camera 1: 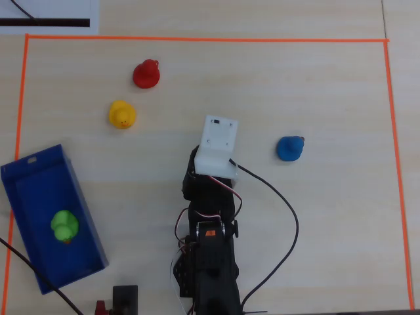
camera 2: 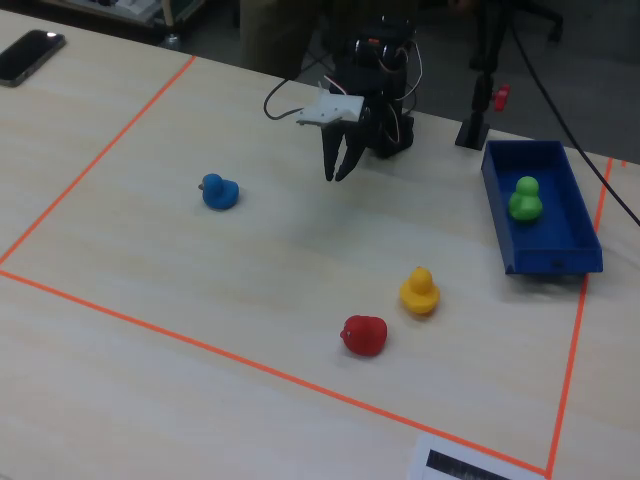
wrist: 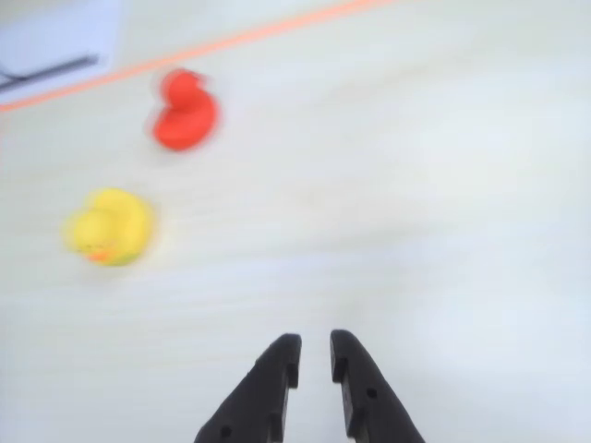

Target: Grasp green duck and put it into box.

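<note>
The green duck (camera 1: pixel 64 226) sits inside the blue box (camera 1: pixel 39 187) at the lower left of the overhead view. In the fixed view the duck (camera 2: pixel 525 198) is in the box (camera 2: pixel 555 262) at the right. My gripper (wrist: pixel 314 343) hangs above bare table near the arm's base, far from the box. Its black jaws stand a narrow gap apart with nothing between them. It also shows in the fixed view (camera 2: pixel 338 175), pointing down. In the overhead view the fingers are hidden under the white wrist mount (camera 1: pixel 218 146).
A yellow duck (camera 1: pixel 122 114) and a red duck (camera 1: pixel 146 74) stand ahead and to the left of the gripper. A blue duck (camera 1: pixel 289 148) stands to the right. Orange tape (camera 1: pixel 197 39) frames the work area. A black cable (camera 1: pixel 289 216) loops beside the arm.
</note>
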Robot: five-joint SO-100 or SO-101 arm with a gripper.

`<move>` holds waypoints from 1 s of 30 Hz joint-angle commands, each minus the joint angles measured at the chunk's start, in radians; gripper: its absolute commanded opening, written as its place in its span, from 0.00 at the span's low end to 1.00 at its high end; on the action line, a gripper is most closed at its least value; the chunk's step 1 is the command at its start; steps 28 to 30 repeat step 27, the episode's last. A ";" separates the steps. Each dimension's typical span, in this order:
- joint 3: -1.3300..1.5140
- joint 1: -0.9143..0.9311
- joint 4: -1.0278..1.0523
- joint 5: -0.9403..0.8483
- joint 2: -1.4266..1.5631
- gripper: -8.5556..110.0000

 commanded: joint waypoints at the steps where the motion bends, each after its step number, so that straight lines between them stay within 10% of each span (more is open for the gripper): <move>1: 0.130 0.021 0.015 -0.043 0.044 0.07; 10: 0.146 -0.003 0.476 -0.199 0.044 0.07; 30: 0.147 0.012 0.479 -0.175 0.046 0.09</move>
